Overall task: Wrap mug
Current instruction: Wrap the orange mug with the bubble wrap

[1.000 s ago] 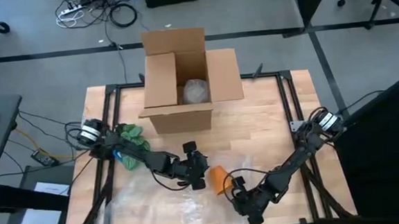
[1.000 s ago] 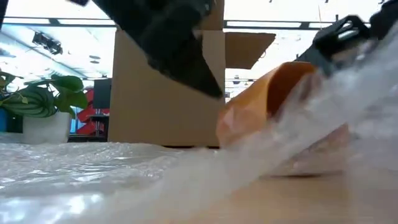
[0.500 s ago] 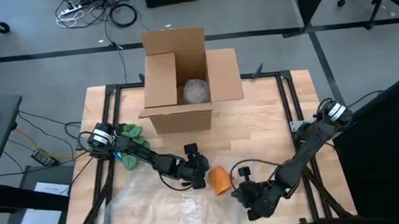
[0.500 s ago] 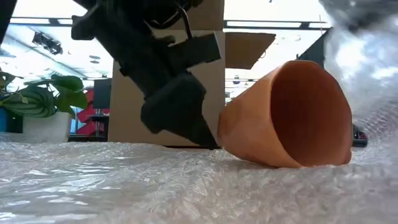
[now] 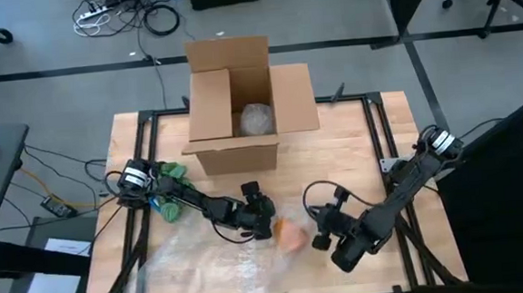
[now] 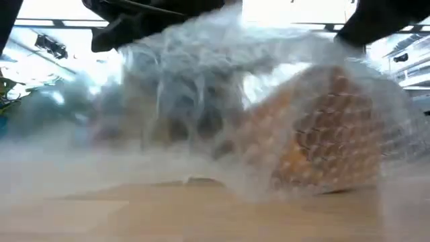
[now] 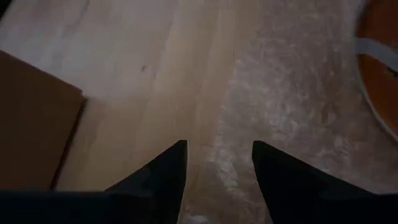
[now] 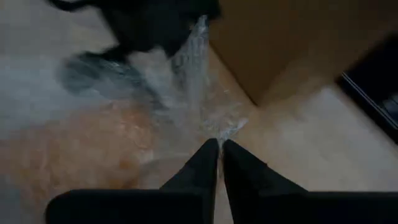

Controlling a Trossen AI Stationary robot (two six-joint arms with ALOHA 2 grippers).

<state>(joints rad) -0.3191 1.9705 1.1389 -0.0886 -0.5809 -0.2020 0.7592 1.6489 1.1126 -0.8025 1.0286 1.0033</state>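
Orange mug (image 5: 291, 236) lies on its side on the wooden table (image 5: 353, 159), in front of the cardboard box (image 5: 241, 111) and between the 2 grippers, with a flap of bubble wrap (image 5: 223, 258) draped over it; in the low view the wrap (image 6: 201, 101) tents across the mug (image 6: 329, 134) and covers its open mouth. Right gripper (image 5: 326, 238) sits just beside the mug on its right side; its wrist view shows the 2 fingers (image 8: 205, 165) pressed together on a thin edge of the wrap (image 8: 199, 81), so it is pinching the sheet. Left gripper (image 5: 259, 221) is just beside the mug on the other side, jaws parted with a clear gap and nothing between them, fingers (image 7: 165, 174) hovering over wrap (image 7: 298, 112) and bare wood, mug rim (image 7: 379, 62) off to one side. Risks, as I judge them: the pinch is on a thin corner, so the sheet could slip out or tear if pulled hard. The mug is round and on its side with nothing gripping it, so a tug on the wrap may roll it or drag it off the sheet. The flap is only draped, so it may spring back once let go unless the left gripper pins it. Left arm is very close to the fold and could snag the wrap.
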